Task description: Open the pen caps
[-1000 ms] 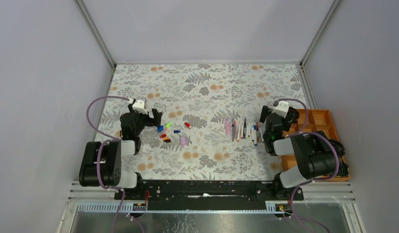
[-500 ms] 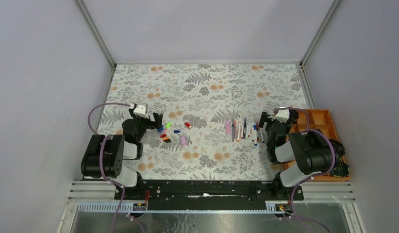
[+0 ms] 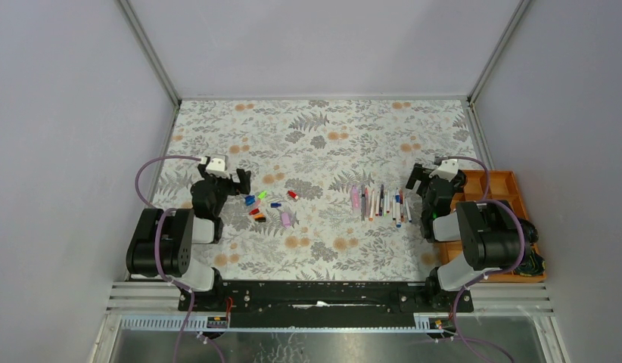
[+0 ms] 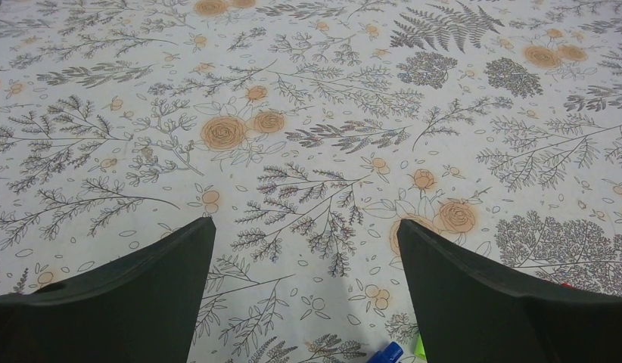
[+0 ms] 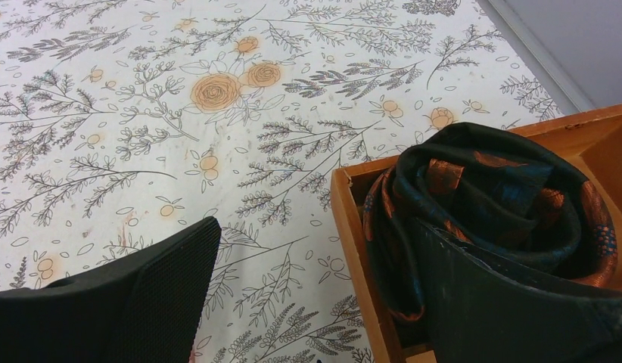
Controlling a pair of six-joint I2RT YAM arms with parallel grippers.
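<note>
Nearest the camera, both black arms sit folded at the table's near edge. My landmark is the row of thin white- and pink-barrelled pens [image 3: 380,203], lying side by side on the floral-print tablecloth [image 3: 323,128].

The left gripper [image 3: 242,181] is well left of the pens with its jaws spread wide and nothing between them. In its wrist view the left gripper [image 4: 304,227] frames bare cloth, with one blue cap [image 4: 387,352] poking in at the bottom edge beside a sliver of green.

The right gripper [image 3: 418,175] is just right of the pens, also gaping wide and holding nothing.

The little stubby plastic caps [image 3: 266,206] in blue, green, red, orange, pink and black are scattered loose, well left of the pens and just beside the left gripper. They're too small for me to tell whether any pen has a cap on.

Right of the pens, past the right gripper, there's an orange wooden compartment tray [image 5: 346,204]. A rolled dark cloth with an orange pattern [image 5: 489,181] sits in one of its compartments.
</note>
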